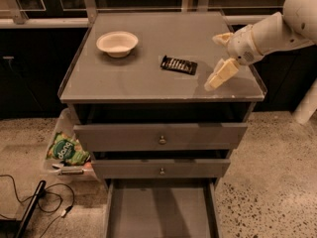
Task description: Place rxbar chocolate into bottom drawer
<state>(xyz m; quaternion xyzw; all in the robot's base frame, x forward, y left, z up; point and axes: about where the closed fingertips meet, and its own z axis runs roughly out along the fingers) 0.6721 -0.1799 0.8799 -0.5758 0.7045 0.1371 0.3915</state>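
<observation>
The rxbar chocolate (179,65), a small flat black wrapper with white lettering, lies on the grey cabinet top (129,81), right of centre. My gripper (212,62) hovers over the right part of the top, a little to the right of the bar and not touching it. Its cream fingers (218,75) stand apart and hold nothing. The bottom drawer (161,209) is pulled out at the foot of the cabinet, and its flat grey floor is bare.
A white bowl (117,43) stands at the back left of the top. Two knobbed upper drawers (161,138) are slightly pulled out. A green snack bag (68,149) in a clear bin and a cable (44,202) lie on the floor at the left.
</observation>
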